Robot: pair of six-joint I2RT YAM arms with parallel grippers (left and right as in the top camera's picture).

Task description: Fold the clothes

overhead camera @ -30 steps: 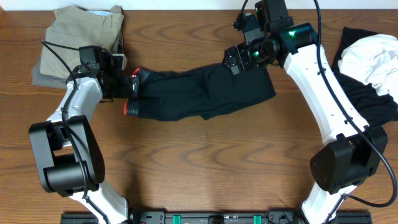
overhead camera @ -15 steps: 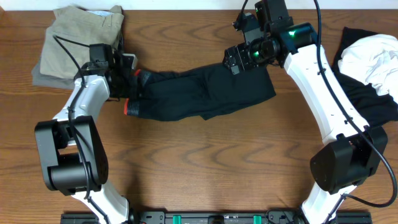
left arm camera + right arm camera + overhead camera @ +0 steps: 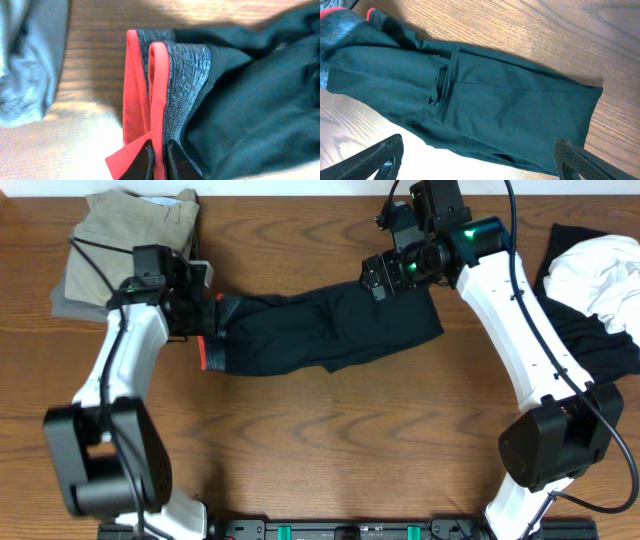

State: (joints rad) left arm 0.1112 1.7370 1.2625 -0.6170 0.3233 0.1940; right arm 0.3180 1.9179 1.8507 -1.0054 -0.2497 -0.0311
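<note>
A dark garment (image 3: 330, 330) with a red and grey waistband (image 3: 208, 356) lies stretched across the middle of the wooden table. My left gripper (image 3: 205, 315) is at its left end. In the left wrist view the waistband (image 3: 172, 75) stands doubled up, and my left gripper (image 3: 159, 160) is shut on its red edge. My right gripper (image 3: 385, 275) hovers over the garment's right part. In the right wrist view its fingers (image 3: 385, 157) stand wide apart, open, above the dark cloth (image 3: 490, 100), with nothing between them.
A folded khaki pile (image 3: 130, 230) lies at the back left, close behind the left gripper. It shows as greyish cloth (image 3: 27, 60) in the left wrist view. A heap of white and black clothes (image 3: 600, 270) sits at the right edge.
My left gripper has gone from open to shut on the red waistband edge and risen slightly. The right arm has not moved.
</note>
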